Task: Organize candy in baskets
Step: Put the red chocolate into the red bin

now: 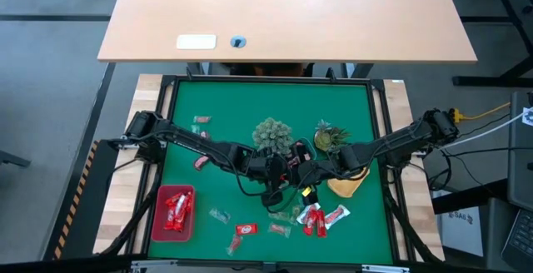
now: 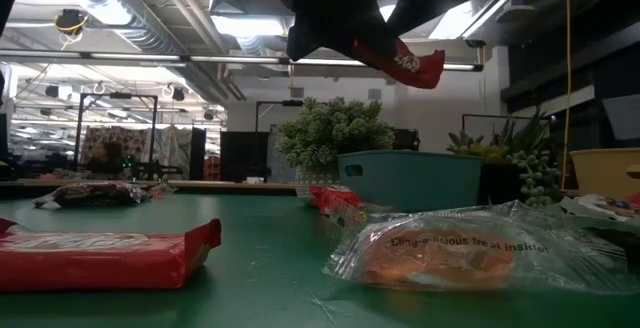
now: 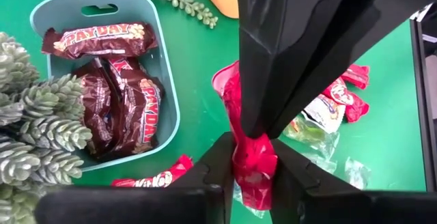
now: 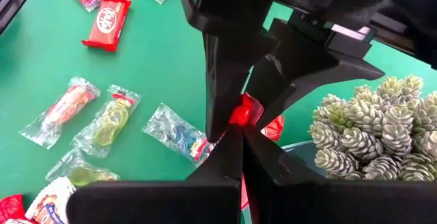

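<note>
Red candy bar [image 3: 251, 157] mid-table: middle hidden behind the other arm's fingers [image 3: 300, 53], printing unreadable. Blue basket [image 3: 167, 80] partly covered by plant in left wrist view, mostly hidden under both arms from above. Bars in red basket [image 1: 156, 215] too small to count. Low view: arms cropped at top.

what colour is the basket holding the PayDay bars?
Pale blue-teal basket, with dark brown PayDay bars inside. Left wrist view shows it best.
</note>
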Controlling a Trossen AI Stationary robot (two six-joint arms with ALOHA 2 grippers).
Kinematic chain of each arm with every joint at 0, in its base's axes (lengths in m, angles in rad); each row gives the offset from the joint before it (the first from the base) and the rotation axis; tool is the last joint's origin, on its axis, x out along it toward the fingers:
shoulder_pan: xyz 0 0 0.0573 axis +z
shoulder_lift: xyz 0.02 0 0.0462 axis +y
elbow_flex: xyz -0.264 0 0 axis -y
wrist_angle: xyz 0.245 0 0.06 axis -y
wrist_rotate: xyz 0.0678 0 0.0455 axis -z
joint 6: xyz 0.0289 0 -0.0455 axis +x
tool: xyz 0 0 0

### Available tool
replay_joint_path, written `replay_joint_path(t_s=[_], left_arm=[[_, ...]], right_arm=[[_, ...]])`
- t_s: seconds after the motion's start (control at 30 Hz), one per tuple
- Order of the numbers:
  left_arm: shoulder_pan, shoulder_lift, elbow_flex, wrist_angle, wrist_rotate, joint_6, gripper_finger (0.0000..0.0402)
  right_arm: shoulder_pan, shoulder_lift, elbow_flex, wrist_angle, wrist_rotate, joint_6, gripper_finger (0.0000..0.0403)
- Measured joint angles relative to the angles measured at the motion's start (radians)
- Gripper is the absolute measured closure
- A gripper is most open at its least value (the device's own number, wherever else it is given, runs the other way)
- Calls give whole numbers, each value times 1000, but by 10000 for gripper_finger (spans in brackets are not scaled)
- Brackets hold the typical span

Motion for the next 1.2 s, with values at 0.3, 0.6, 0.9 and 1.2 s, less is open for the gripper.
replay_joint_path(t_s=[0.3,0.6,0.9,1.2], left_arm=[[0,0,0,0,0,0,350],[5,0,1,-10,5,8,351],[3,-74,1,-201,66,3,351],[-59,-257,2,-589,280,-150,351]], right_arm=[[0,0,0,2,0,1,399],[0,1,36,-30,0,28,286],[2,2,211,-382,-16,31,234],[1,2,224,-463,-89,31,233]])
